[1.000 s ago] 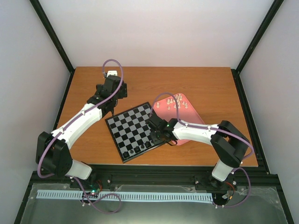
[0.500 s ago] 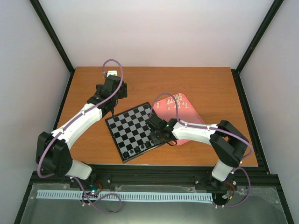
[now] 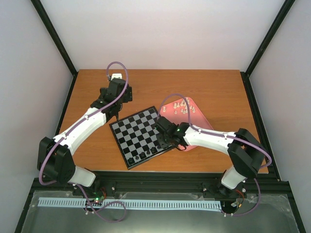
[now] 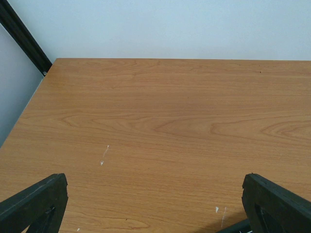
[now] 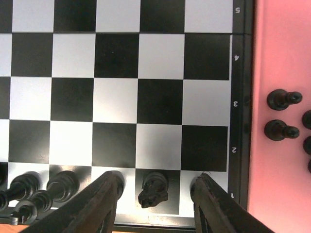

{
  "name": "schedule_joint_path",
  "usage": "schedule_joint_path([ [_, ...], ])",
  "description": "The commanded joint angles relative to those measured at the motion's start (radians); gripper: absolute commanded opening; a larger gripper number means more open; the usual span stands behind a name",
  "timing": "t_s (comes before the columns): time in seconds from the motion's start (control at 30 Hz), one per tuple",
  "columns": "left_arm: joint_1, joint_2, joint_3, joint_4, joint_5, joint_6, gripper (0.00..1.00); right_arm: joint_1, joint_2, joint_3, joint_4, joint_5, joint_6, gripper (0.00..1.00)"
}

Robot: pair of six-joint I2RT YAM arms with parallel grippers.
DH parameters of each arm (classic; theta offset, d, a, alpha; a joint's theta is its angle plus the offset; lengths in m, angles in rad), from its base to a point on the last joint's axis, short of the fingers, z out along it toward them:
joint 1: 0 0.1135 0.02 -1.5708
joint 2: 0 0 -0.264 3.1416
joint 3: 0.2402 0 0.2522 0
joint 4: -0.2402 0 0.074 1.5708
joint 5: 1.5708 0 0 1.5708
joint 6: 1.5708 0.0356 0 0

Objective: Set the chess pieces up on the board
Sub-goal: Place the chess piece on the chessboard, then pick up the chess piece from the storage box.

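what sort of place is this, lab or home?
Probably a lab robot cell: table enclosed by plain white panels and black frame posts, two arms bolted at its near edge.

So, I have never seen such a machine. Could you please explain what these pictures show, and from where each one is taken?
Two robot arms are bolted at the near edge of a wooden table. One picture looks down from above. The other two come from a small camera on each wrist. On the table lie a chessboard and a pink tray, which holds cream pieces and some black pieces. The left pincer is open over bare wood and holds nothing. The right pincer is open too. Its fingers stand on either side of a single black figure on the board's first row, without touching it.
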Motion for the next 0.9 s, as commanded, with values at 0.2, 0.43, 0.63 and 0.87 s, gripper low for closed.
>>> schedule_joint_path([
  [0.2,-0.009,-0.013,0.057,0.009,-0.006,-0.004,1.00,-0.064,-0.093,0.014,-0.070,0.135,-0.018,0.52],
  [0.43,-0.009,-0.010,0.060,0.012,-0.004,-0.002,1.00,-0.267,-0.133,-0.044,-0.041,0.139,-0.057,0.44],
  [0.63,-0.009,0.011,0.065,0.013,0.000,0.003,1.00,-0.345,-0.071,-0.057,0.001,0.132,-0.078,0.41],
  [0.87,-0.009,0.020,0.067,0.020,0.009,0.007,1.00,-0.412,0.020,-0.041,0.044,0.119,-0.086,0.32],
])
